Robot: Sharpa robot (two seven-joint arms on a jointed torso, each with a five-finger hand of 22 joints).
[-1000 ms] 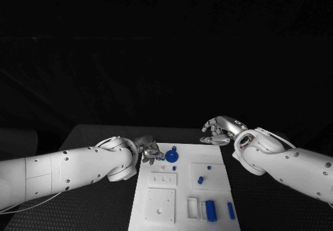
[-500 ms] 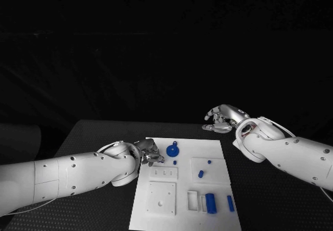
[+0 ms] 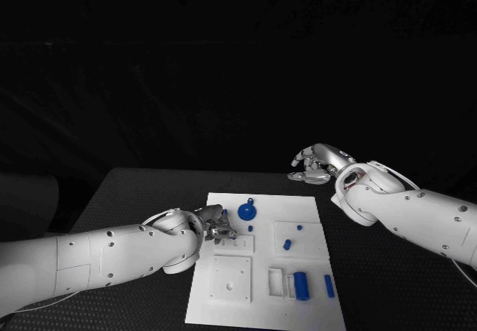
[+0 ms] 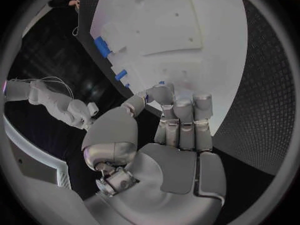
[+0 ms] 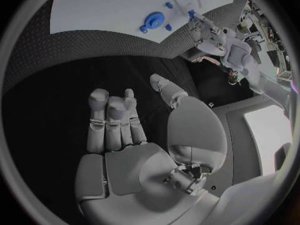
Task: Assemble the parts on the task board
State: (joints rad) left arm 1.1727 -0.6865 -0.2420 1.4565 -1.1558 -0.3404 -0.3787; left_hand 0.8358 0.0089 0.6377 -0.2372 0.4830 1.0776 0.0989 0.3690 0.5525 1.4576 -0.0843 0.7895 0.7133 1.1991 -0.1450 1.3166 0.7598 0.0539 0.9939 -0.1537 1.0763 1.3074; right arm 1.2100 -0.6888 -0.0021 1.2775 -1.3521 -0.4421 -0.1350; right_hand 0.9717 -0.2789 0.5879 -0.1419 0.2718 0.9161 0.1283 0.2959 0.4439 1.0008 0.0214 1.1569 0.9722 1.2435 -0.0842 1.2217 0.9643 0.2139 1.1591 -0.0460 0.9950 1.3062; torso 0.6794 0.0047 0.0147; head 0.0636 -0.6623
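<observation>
The white task board (image 3: 310, 265) lies in the middle of the table. A round blue part (image 3: 247, 212) sits near its far left corner, also seen from the right wrist (image 5: 153, 20). Small blue pegs (image 3: 287, 244) stand mid-board, and a blue cylinder (image 3: 301, 284) lies in a slot near the front. My left hand (image 3: 218, 225) is over the board's left edge. Its thumb and a finger pinch what looks like a small blue part (image 4: 161, 83), which also shows at its fingertips (image 5: 191, 13). My right hand (image 3: 318, 166) hovers beyond the far right corner, fingers loosely bent and holding nothing.
A raised white block with a hole (image 3: 231, 279) and one with slots (image 3: 234, 245) stand on the board's left half. A thin blue piece (image 3: 329, 285) lies at the front right. Black table mat (image 3: 139, 200) surrounds the board.
The camera has shifted. Relative to the board, my left hand has slid from beside the round blue part toward me along the left edge. My right hand has drawn slightly farther back.
</observation>
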